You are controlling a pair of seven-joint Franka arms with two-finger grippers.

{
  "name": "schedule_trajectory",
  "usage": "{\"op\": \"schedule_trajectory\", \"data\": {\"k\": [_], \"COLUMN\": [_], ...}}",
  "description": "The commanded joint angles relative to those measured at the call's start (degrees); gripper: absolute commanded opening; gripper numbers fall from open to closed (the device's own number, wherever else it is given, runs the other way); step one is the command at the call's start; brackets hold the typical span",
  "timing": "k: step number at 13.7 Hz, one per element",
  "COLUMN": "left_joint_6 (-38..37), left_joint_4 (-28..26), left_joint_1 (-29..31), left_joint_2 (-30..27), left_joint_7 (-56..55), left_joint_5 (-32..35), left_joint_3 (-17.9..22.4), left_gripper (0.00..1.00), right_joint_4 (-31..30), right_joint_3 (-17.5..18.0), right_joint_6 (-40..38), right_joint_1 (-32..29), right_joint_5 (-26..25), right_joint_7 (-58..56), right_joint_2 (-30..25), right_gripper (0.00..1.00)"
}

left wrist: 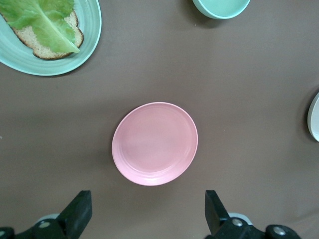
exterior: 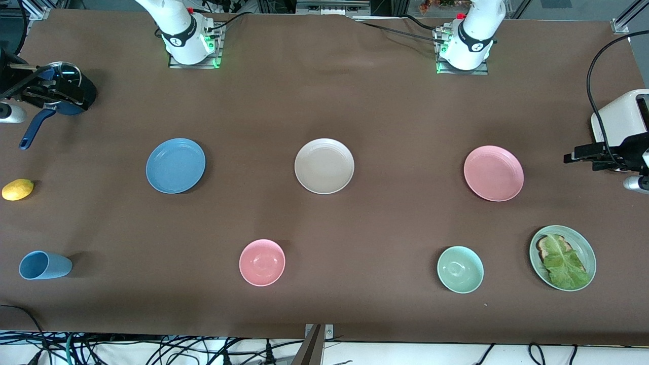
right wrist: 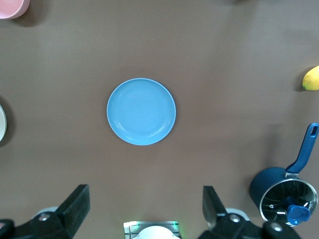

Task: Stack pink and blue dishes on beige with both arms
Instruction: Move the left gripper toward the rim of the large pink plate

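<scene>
Three plates lie in a row across the middle of the table. The beige plate (exterior: 324,166) is in the centre. The blue plate (exterior: 175,166) (right wrist: 141,111) lies toward the right arm's end and the pink plate (exterior: 493,173) (left wrist: 155,143) toward the left arm's end. All three are bare and well apart. My left gripper (left wrist: 148,201) hangs high above the table, open and empty, looking down on the pink plate. My right gripper (right wrist: 144,196) hangs even higher, open and empty, looking down on the blue plate.
Nearer the front camera stand a pink bowl (exterior: 262,262), a green bowl (exterior: 460,269), a green plate with toast and lettuce (exterior: 563,257) and a blue cup (exterior: 44,265). A lemon (exterior: 17,189) and a blue pot (right wrist: 284,194) sit at the right arm's end, a white toaster (exterior: 621,119) at the left arm's.
</scene>
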Motion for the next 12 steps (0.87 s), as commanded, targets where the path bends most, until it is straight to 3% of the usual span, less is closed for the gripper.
{"op": "schedule_trajectory", "data": {"k": [1,5,8,12], "left_joint_6": [4.59,11.26,18.90,23.49], "left_joint_4": [-4.68,-10.12,-15.22,-16.47], "left_joint_1": [1.53,2.15,3.03,4.87], "left_joint_2": [-1.07,-1.07,-0.02,4.64], "left_joint_7": [5.25,6.04,10.24,16.76], "left_joint_5": [-2.49,-3.19,-7.31,-12.06], "left_joint_3": [0.07,0.07,0.07,0.07], "left_gripper": [1.00,1.00,1.00,1.00], "right_joint_4": [0.04,0.04,0.04,0.04], "right_joint_3": [0.37,0.37,0.37,0.37], "right_joint_6": [-0.50,-0.50,-0.50,-0.59], "right_joint_1": [-0.68,-0.68,-0.68,-0.68], "right_joint_5": [0.90,0.90,0.90,0.90], "right_joint_7": [-0.93,-0.93,-0.93,-0.93], "right_joint_2": [-0.36,-0.36,-0.36,-0.36], "right_gripper": [1.00,1.00,1.00,1.00]}}
